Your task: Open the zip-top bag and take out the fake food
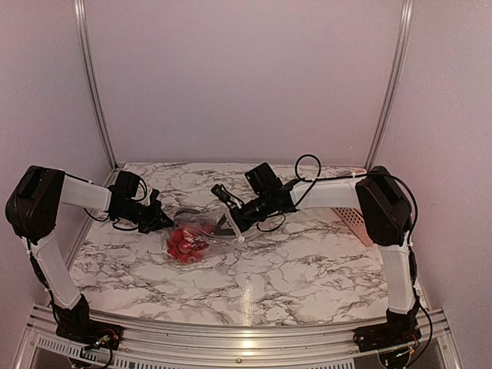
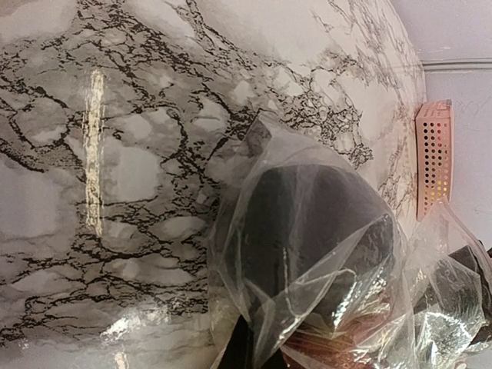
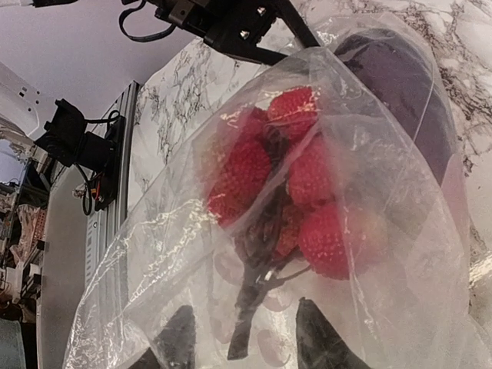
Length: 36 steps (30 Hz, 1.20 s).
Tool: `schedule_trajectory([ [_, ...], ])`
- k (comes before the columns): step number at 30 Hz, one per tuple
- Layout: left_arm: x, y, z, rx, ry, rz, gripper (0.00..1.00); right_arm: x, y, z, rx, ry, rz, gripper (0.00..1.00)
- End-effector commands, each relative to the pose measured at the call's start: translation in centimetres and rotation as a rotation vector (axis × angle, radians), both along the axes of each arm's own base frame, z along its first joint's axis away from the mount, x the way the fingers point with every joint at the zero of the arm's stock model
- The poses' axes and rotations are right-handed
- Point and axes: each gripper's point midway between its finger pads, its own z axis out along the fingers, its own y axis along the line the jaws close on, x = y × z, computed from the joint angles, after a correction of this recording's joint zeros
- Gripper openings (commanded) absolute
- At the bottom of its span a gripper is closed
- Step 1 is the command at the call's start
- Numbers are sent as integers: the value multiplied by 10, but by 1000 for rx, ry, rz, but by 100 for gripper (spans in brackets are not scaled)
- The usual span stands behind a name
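Note:
The clear zip-top bag [image 1: 201, 223] rests between my two grippers, on the marble table [image 1: 307, 269]. Red strawberries [image 1: 184, 242] of the fake food bunch in its lower part. In the right wrist view, the strawberries [image 3: 307, 177] and a dark purple rounded piece [image 3: 400, 84] show through the bag [image 3: 154, 254]. My left gripper [image 1: 159, 221] pinches the bag's left edge. In its own view the fingers [image 2: 273, 350] sit close together under the plastic [image 2: 254, 177]. My right gripper [image 1: 231, 221] is at the bag's right end. Its fingertips [image 3: 250, 342] stand wide apart behind the film.
A pink perforated basket [image 1: 350, 221] lies at the right, partly under my right arm; it also shows in the left wrist view [image 2: 433, 157]. White walls and metal posts enclose the table at the back and sides. The metal rail runs along the near edge.

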Motion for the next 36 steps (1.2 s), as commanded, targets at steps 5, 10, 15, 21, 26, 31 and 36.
schedule_trajectory([
  [5, 0, -2, 6, -3, -18, -2, 0, -8, 3, -12, -47, -20, 24, 24],
  [10, -3, -1, 5, -6, -14, -4, 0, -1, 2, 3, -38, -67, -9, 0],
  [15, -5, 5, 5, -1, -16, 9, 0, -1, -10, 14, -40, -79, -34, 0],
  [21, -1, 19, 6, 9, -23, 33, 0, -6, -40, 21, -44, -77, -86, 0],
  [26, 2, 29, 6, 22, -23, 50, 0, -9, -69, 24, -62, -78, -125, 0],
  [31, 4, 32, 4, 27, -18, 53, 0, -3, -92, 38, -50, -103, -185, 0],
  [36, 5, 32, 3, 29, -15, 51, 0, 3, -100, 70, -13, -151, -234, 0],
])
